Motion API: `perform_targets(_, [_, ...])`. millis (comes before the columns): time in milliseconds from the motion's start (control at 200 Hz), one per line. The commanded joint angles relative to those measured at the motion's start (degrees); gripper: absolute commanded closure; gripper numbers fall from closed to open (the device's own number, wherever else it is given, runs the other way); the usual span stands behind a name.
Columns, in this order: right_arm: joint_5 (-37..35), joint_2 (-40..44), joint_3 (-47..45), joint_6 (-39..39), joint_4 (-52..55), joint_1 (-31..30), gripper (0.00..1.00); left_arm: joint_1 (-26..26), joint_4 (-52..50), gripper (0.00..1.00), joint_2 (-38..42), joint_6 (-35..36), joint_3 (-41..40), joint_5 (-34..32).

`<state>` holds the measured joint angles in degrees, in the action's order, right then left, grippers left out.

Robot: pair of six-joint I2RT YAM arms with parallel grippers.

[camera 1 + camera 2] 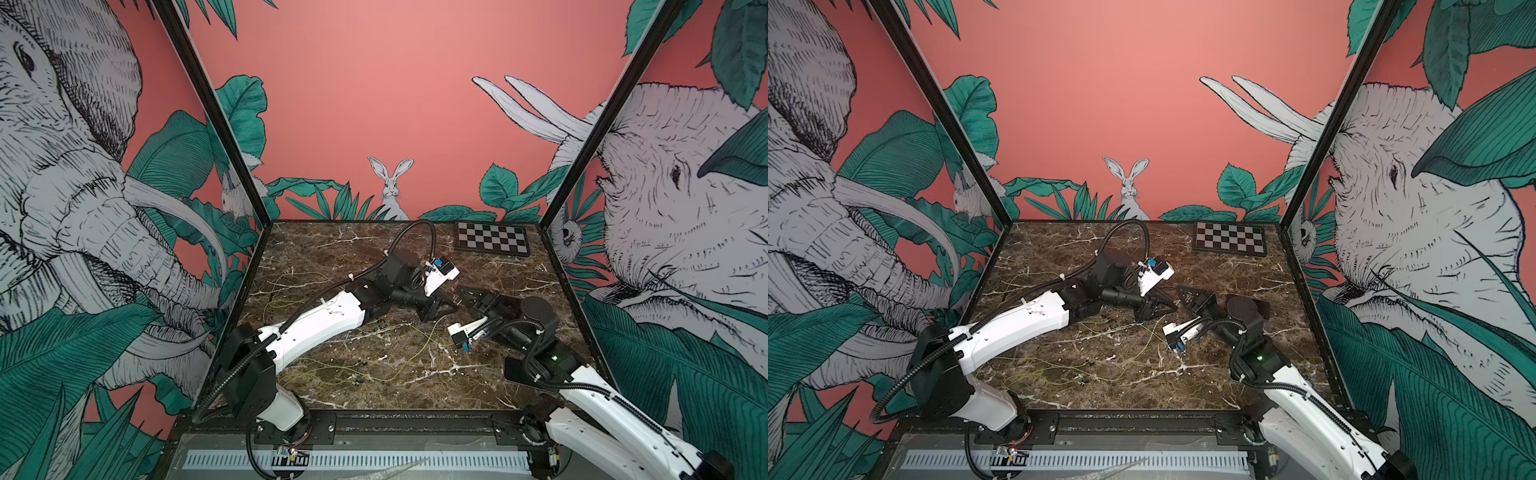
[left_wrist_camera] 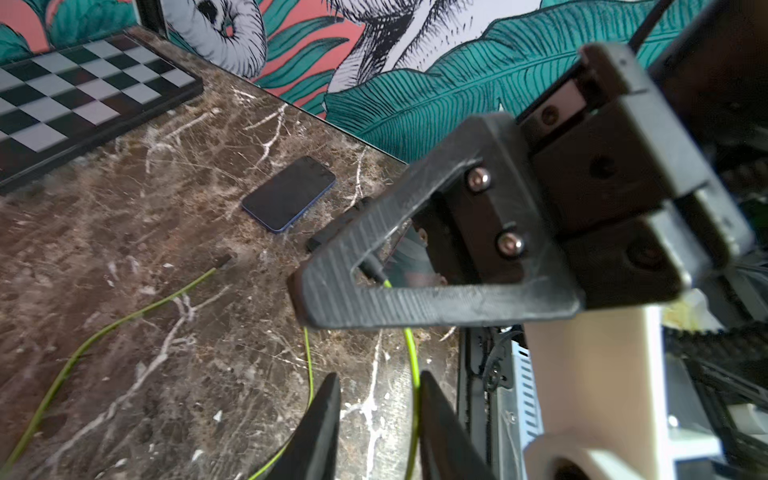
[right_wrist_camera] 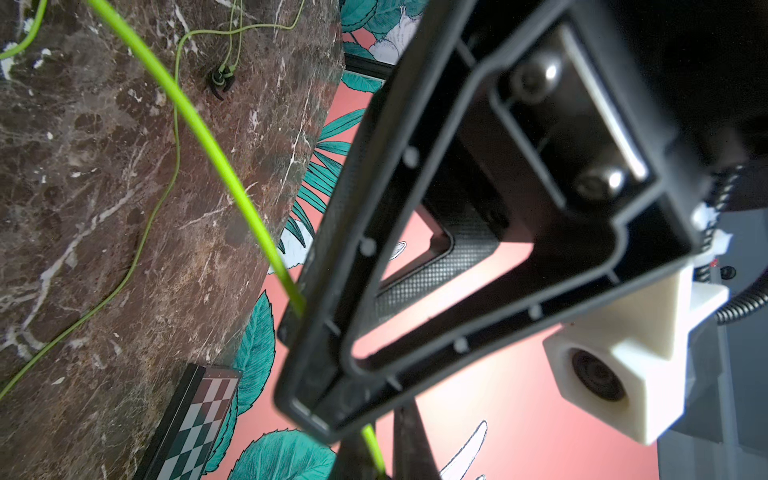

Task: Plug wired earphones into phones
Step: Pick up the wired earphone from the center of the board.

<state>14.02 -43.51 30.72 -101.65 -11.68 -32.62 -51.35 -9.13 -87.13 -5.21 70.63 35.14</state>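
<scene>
Left wrist view: right tool [image 2: 305,297] clamps an earphone cord [image 2: 413,361]; half-open left tool [image 2: 378,378] straddles it, phone [image 2: 289,193] beyond.

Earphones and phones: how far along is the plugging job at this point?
Done: nothing that shows; the phone lies with no cord seen at it. In hand: the right gripper is shut on an earphone cord just behind its dark plug, and the left gripper, fingers open, straddles the same cord. Left: seating that plug in a phone, then the other cords lying loose.
</scene>
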Motion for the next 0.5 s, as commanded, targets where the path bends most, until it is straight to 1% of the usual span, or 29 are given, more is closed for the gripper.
perform_targets(0, [0.36, -0.08, 1.95, -2.58, -0.98, -0.43, 1.00, 0.02, -0.20, 0.71, -0.89, -1.40, 2.84, 4.59])
perform_targets(150, [0.22, -0.78, 2.21, -2.93, -0.47, -0.47, 1.00, 0.02, -0.40, 0.90, -2.31, -1.69, 3.90, 5.60])
perform_targets(215, [0.07, -1.05, 2.39, -2.74, -0.33, -0.43, 1.00, 0.02, -0.17, 1.00, -2.81, -2.03, 3.99, 6.08])
perform_targets(250, [0.05, -1.14, 2.57, -2.36, 0.05, -0.43, 1.00, 0.02, -0.44, 1.00, -3.00, -2.01, 4.22, 6.31])
perform_targets(280, [-0.04, -1.14, 2.88, -1.36, 0.41, -0.43, 0.95, 0.02, -0.73, 1.00, -2.93, -1.87, 4.30, 6.16])
perform_targets(300, [-0.05, -1.07, 3.13, -0.35, 0.63, -0.43, 0.89, 0.02, -0.87, 1.00, -2.90, -1.77, 4.29, 5.98])
perform_targets(375, [-1.23, -0.59, 3.72, 4.78, 1.57, -0.43, 0.66, 0.02, -2.45, 1.00, -2.20, 0.06, 4.34, 3.74])
perform_targets(480, [-4.22, 1.14, 4.92, 13.84, 6.25, -0.43, 0.50, 0.02, -3.96, 1.00, -0.45, 2.83, 3.63, -0.14])
perform_targets(495, [-4.59, 1.49, 5.34, 15.24, 7.73, -0.43, 0.47, 0.02, -4.05, 1.00, -0.18, 3.18, 3.38, -2.06])
